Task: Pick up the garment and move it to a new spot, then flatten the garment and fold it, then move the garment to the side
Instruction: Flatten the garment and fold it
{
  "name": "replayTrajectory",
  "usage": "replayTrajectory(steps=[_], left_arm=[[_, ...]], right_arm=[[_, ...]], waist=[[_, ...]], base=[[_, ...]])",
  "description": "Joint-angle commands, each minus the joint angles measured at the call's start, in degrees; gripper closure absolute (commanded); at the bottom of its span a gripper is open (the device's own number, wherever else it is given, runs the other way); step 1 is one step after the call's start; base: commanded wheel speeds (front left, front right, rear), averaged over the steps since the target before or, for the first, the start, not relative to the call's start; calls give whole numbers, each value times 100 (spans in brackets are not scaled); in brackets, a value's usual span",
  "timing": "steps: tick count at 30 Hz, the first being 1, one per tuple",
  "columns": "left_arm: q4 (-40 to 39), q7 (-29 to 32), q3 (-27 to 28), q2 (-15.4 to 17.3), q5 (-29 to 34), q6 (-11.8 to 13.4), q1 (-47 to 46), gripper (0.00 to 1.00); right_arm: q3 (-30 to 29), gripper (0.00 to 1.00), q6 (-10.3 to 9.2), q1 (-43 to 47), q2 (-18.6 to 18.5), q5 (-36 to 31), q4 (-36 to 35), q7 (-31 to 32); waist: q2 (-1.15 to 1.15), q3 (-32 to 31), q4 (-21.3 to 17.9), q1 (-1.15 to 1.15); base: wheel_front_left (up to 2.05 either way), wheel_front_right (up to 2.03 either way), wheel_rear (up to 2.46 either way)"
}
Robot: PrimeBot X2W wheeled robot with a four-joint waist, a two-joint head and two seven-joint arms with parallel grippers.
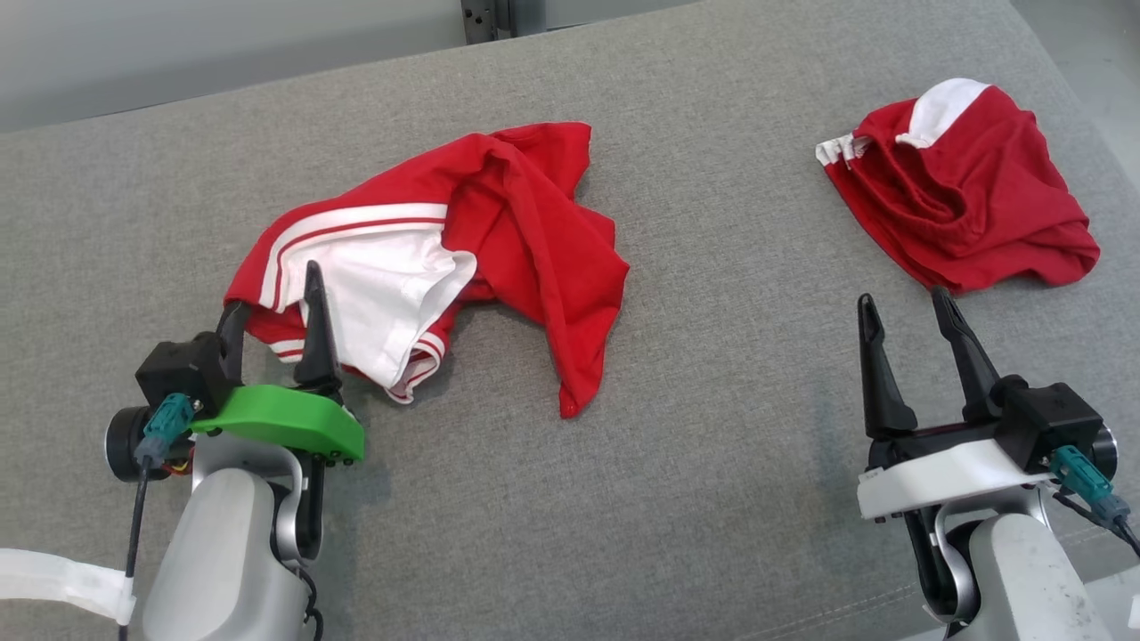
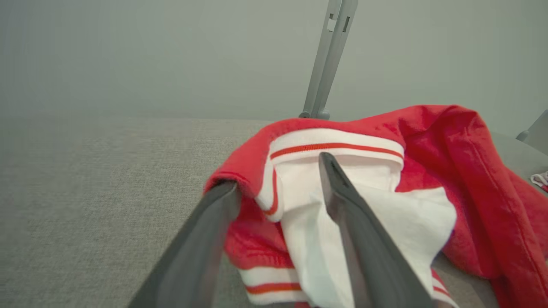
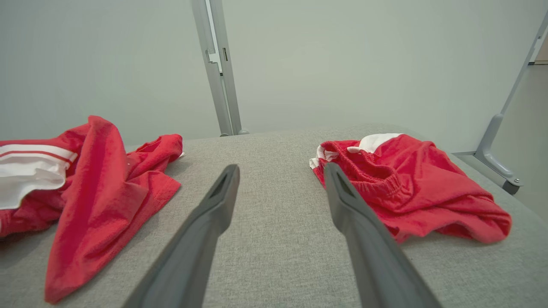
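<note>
While two grippers gape, two garments lie

The grey woven surface carries two pieces of clothing, well apart — a crumpled red and white garment lies on its left part, and a smaller red bundle with a white patch near the right edge.
</note>
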Motion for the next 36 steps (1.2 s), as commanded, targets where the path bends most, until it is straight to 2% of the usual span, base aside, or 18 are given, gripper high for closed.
replayTrajectory(steps=[1, 6, 11, 19, 26, 31, 36], left_arm=[[-52, 0, 14, -39, 74, -47, 104, 0], [-419, 0, -56, -244, -78, -232, 588, 0], [-708, 0, -344, -361, -428, -271, 1164, 0], [-659, 133, -936, -379, -1136, -106, 1123, 0], [-268, 118, -940, -378, -1581, 57, 731, 0], [-168, 64, -965, -377, -1730, 50, 635, 0], [-152, 39, -981, -377, -1920, 170, 710, 0]], right_arm=[[-4, 0, -2, -27, -6, 13, 19, -17], [9, 0, -2, 28, -6, 16, 66, -17], [42, 0, -2, 66, -7, 35, 86, -17], [82, 0, -2, -1, -8, 38, 132, -17], [33, 0, -2, -43, -7, 31, 128, -17], [-47, 0, -2, -6, -5, 4, 103, -17], [-45, 0, -2, 21, -6, 4, 114, -17]], waist=[[0, -70, 125, 0], [0, -193, 350, 0], [0, -262, 447, 0], [0, -224, 359, 0], [0, -112, 119, 0], [0, -95, 78, 0], [0, -139, 119, 0]], base=[[0, 0, 0], [0, 0, 0], [0, 0, 0], [0, 0, 0], [0, 0, 0], [0, 0, 0], [0, 0, 0]])
